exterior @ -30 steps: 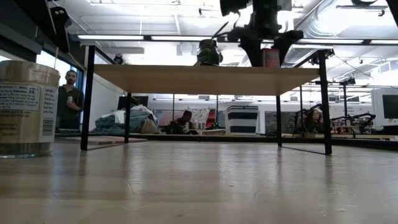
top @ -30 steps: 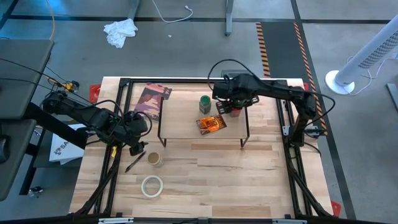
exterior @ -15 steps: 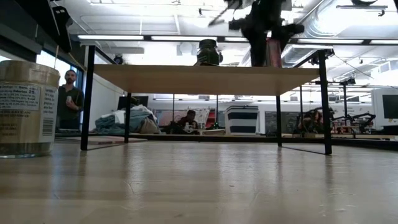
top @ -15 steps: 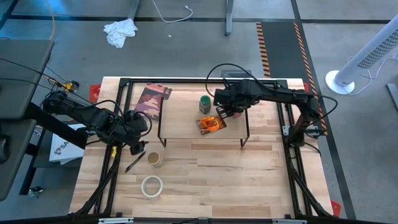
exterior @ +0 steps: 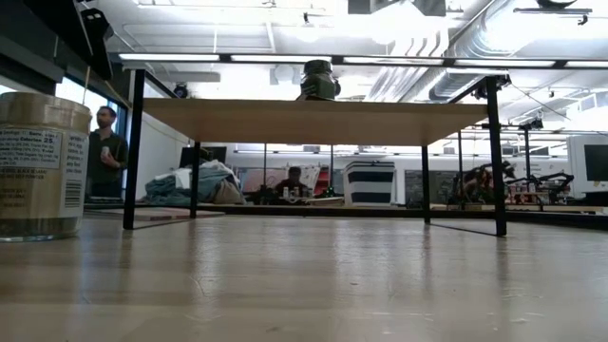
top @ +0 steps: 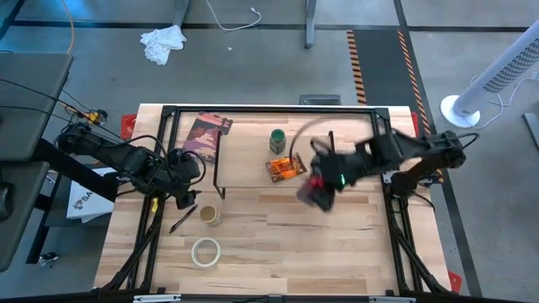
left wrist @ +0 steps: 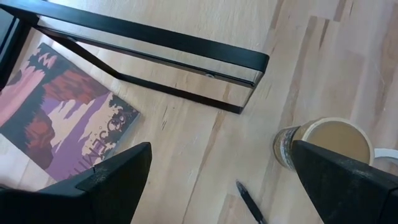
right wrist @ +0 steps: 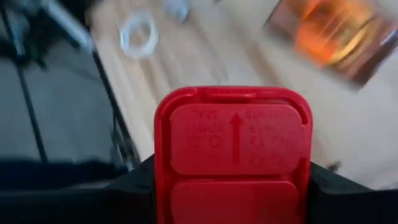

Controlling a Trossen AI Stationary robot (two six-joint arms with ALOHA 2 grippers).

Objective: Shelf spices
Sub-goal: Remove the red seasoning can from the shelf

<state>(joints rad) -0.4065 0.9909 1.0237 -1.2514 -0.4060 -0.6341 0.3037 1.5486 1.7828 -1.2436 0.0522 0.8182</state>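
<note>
The right tool (top: pixel 318 190) is clamping the red tin (right wrist: pixel 233 155), hovering just in front of the shelf (top: pixel 253 172).

Count: four spice containers — one green-lidded jar (top: pixel 277 139), one tan-lidded jar (top: pixel 210 216), one red tin (right wrist: pixel 233 155), one orange-brown packet (top: pixel 285 168). One shelf (top: pixel 244 172). One tape roll (top: pixel 205 252). One maroon packet (top: pixel 205 135).

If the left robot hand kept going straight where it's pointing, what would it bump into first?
Probably the bare wooden table. The left gripper, jaws open, points down at it, between the purple packet and the tan-lidded jar. Depth is unclear.
</note>
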